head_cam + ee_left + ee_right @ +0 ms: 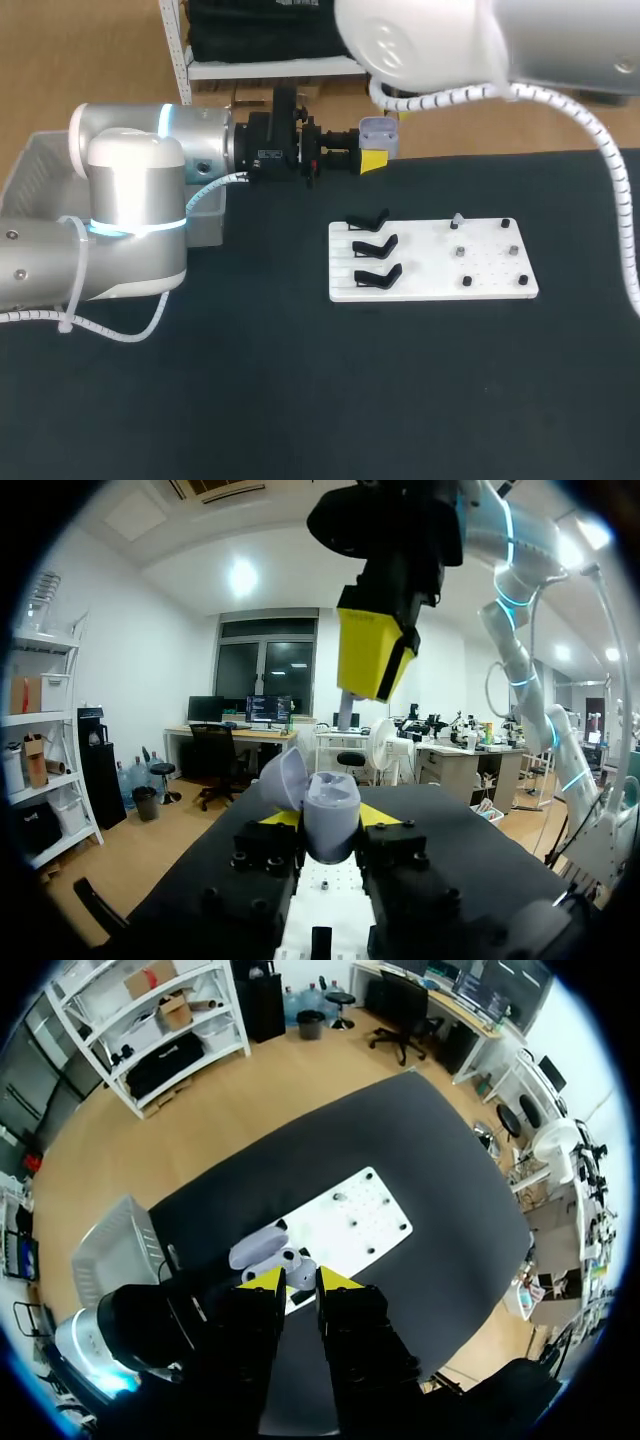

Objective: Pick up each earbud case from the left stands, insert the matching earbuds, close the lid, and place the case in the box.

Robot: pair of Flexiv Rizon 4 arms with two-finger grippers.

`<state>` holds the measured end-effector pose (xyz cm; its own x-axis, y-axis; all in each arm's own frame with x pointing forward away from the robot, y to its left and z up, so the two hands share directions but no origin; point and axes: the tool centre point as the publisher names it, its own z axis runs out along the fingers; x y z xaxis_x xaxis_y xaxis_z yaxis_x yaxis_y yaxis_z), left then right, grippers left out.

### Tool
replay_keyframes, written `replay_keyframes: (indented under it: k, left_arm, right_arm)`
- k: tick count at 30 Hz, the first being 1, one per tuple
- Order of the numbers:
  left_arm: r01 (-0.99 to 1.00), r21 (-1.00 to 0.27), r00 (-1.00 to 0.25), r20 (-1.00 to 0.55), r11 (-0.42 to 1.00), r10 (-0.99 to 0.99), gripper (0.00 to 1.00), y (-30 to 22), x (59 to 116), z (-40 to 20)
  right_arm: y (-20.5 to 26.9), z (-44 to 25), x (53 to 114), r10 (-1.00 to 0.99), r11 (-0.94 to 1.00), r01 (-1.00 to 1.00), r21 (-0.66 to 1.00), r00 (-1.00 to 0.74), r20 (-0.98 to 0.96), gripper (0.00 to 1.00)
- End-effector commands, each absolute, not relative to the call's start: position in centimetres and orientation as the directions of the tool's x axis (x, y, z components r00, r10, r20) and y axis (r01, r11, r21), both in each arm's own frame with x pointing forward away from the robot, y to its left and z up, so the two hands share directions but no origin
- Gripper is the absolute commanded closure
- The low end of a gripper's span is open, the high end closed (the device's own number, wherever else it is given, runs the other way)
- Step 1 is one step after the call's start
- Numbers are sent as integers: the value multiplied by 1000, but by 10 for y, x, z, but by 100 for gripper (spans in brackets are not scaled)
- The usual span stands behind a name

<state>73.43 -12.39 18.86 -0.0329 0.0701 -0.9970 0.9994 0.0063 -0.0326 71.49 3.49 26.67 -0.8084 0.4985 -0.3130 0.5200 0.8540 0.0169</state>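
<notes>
Lavender plastic marks the earbud case (378,128) in the head view. It is clamped in the left gripper (372,155) over the table's far edge, well apart from the white board (480,285) and its black stands (372,246). The box (40,165) lies beside the left arm.

In the left wrist view the fingers press the case's lower half from both sides, with the lid hinged open. The right gripper (375,650) hangs just above it.

In the right wrist view the case lies straight below. That gripper is nearly shut and most likely holding something.

The case looks light, hard and smooth, so it is likely to slip. I would keep the hold on the base, below the seam, and treat the hinge gently.
</notes>
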Motion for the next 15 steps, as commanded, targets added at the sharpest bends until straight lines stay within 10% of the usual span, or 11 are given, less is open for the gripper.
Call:
replay_keyframes:
  k: [1,15]
  left_arm:
    - [1000,-28,-29,-998,11,64,100,-124,733,187]
    - [1000,-28,-29,-998,11,64,100,-124,733,187]
  right_arm:
    - [39,261,716,486,859,512,-1,-816,-314,100]
    - [45,246,716,479,864,504,-3,-823,-303,100]
